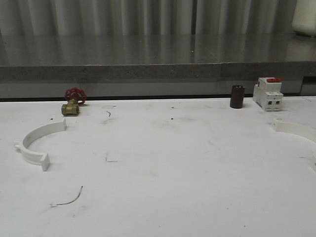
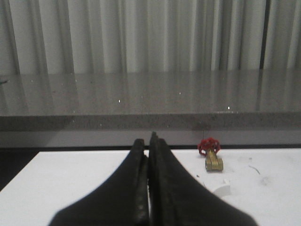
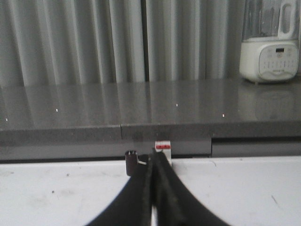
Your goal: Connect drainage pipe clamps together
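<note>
Two white half-ring drainage pipe clamps lie flat and far apart on the white table. One clamp rests at the left, its open side facing right. The other clamp sits at the right edge, partly cut off by the frame. In the left wrist view my left gripper is shut and holds nothing, high over the table. A white end of a clamp shows just beside its fingers. In the right wrist view my right gripper is shut too, with nothing in it.
A brass valve with a red handwheel stands at the back left, also as the valve. At the back right stand a dark cylinder and a white breaker with a red switch. A grey counter runs behind the table.
</note>
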Robot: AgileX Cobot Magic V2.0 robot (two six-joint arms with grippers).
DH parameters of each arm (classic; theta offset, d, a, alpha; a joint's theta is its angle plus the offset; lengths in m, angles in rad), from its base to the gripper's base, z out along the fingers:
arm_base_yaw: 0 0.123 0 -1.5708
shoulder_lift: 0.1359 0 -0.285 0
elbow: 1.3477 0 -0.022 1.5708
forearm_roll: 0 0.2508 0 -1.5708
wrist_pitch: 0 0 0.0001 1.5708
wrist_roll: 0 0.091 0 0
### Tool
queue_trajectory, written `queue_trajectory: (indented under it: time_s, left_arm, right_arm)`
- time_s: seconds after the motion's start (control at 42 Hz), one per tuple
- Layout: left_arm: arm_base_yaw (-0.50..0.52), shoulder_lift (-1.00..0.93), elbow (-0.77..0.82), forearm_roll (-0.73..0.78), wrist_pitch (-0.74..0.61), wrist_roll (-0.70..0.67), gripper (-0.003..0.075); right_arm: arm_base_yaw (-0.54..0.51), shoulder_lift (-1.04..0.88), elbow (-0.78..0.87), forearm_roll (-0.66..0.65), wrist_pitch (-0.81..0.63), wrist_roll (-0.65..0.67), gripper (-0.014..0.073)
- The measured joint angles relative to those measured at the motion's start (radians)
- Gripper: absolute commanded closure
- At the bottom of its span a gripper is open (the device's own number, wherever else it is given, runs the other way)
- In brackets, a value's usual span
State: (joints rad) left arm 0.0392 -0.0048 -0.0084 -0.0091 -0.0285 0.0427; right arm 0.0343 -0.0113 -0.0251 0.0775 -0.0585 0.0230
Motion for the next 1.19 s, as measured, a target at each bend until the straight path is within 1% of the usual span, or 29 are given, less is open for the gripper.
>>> queue_trajectory:
  time_s: [0.071, 0.143, 0.19, 0.238, 0.31, 0.381, 0.452, 0.571, 0.643, 0.762, 0.81, 0.857, 0.905, 0.929, 0.976, 1.048, 1.071, 1.095, 1.19]
  left_arm:
    - [0.0, 0.0, -0.043, -0.002, -0.001, 0.0, 0.0741]
    - [0.0, 0.0, -0.16, -0.002, 0.009, 0.0, 0.0741]
    - [0.0, 0.0, -0.254, -0.002, 0.044, 0.0, 0.0741]
    - [0.0, 0.014, -0.342, -0.002, 0.096, 0.0, 0.0741]
    - [0.0, 0.069, -0.478, 0.002, 0.207, 0.0, 0.0741]
    - [0.0, 0.137, -0.581, 0.002, 0.321, 0.0, 0.0741]
    - [0.0, 0.207, -0.652, 0.002, 0.446, 0.0, 0.0741]
    - [0.0, 0.302, -0.67, 0.002, 0.602, 0.0, 0.0741]
    - [0.0, 0.337, -0.666, 0.002, 0.658, 0.0, 0.0741]
    - [0.0, 0.375, -0.646, 0.002, 0.674, 0.0, 0.0741]
    - [0.0, 0.385, -0.638, 0.002, 0.676, 0.0, 0.0737]
    - [0.0, 0.396, -0.629, 0.002, 0.678, 0.0, 0.0694]
    - [0.0, 0.406, -0.625, 0.002, 0.678, 0.0, 0.0577]
    - [0.0, 0.412, -0.625, 0.002, 0.678, 0.0, 0.0522]
    - [0.0, 0.424, -0.625, 0.002, 0.678, 0.0, 0.0381]
    - [0.0, 0.44, -0.625, 0.002, 0.678, 0.0, 0.0282]
    - [0.0, 0.448, -0.625, -0.001, 0.678, 0.0, 0.0267]
    - [0.0, 0.455, -0.625, -0.004, 0.678, 0.0, 0.0255]
    - [-0.006, 0.509, -0.633, -0.021, 0.68, 0.0, 0.0261]
  right_arm:
    - [0.0, 0.0, -0.077, 0.001, 0.041, 0.0, 0.071]
    - [0.0, 0.0, -0.192, 0.002, 0.148, 0.0, 0.071]
    - [0.0, 0.016, -0.275, 0.002, 0.22, 0.0, 0.071]
    - [0.0, 0.054, -0.345, 0.002, 0.278, 0.0, 0.071]
    - [0.0, 0.136, -0.454, 0.002, 0.364, 0.0, 0.071]
    - [0.0, 0.218, -0.541, 0.002, 0.45, 0.0, 0.071]
    - [0.0, 0.297, -0.601, 0.003, 0.528, 0.0, 0.071]
    - [0.0, 0.409, -0.614, 0.003, 0.611, 0.0, 0.071]
    - [0.0, 0.466, -0.614, 0.003, 0.654, 0.0, 0.071]
    - [0.0, 0.541, -0.614, 0.003, 0.71, 0.0, 0.0708]
    - [0.0, 0.572, -0.614, 0.003, 0.715, 0.0, 0.068]
    - [0.0, 0.596, -0.614, 0.003, 0.721, 0.0, 0.0594]
    - [0.0, 0.614, -0.614, 0.003, 0.724, 0.0, 0.0425]
    - [0.0, 0.62, -0.614, 0.003, 0.724, 0.0, 0.0362]
    - [0.0, 0.626, -0.614, 0.003, 0.724, 0.0, 0.0243]
    - [0.0, 0.626, -0.614, 0.003, 0.724, 0.0, 0.019]
    - [0.0, 0.626, -0.614, 0.003, 0.724, 0.0, 0.0185]
    - [0.0, 0.626, -0.614, 0.003, 0.724, 0.0, 0.0185]
    - [0.0, 0.626, -0.614, 0.003, 0.724, 0.0, 0.0186]
